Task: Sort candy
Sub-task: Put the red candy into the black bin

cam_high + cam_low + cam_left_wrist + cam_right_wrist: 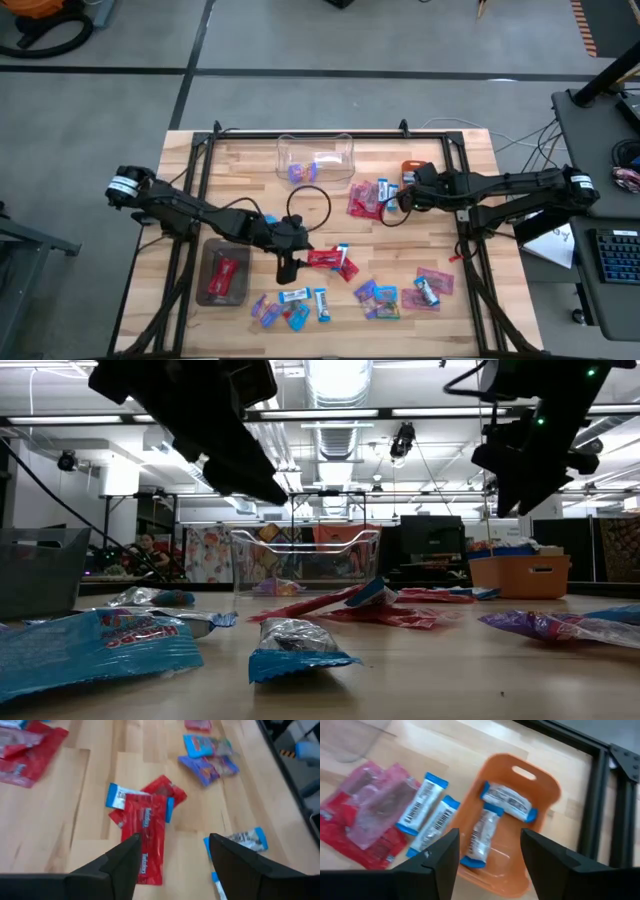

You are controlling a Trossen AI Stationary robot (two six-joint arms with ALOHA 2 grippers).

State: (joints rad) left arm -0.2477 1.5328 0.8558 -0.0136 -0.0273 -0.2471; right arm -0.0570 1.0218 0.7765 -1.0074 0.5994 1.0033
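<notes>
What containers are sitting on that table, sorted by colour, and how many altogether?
Clear box: 1
Orange bowl: 1
Grey tray: 1
Total: 3

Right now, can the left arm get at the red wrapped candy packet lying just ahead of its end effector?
Probably yes. The left end effector hangs open just above the long red wrapped candy packet, with nothing lying over that packet.
</notes>
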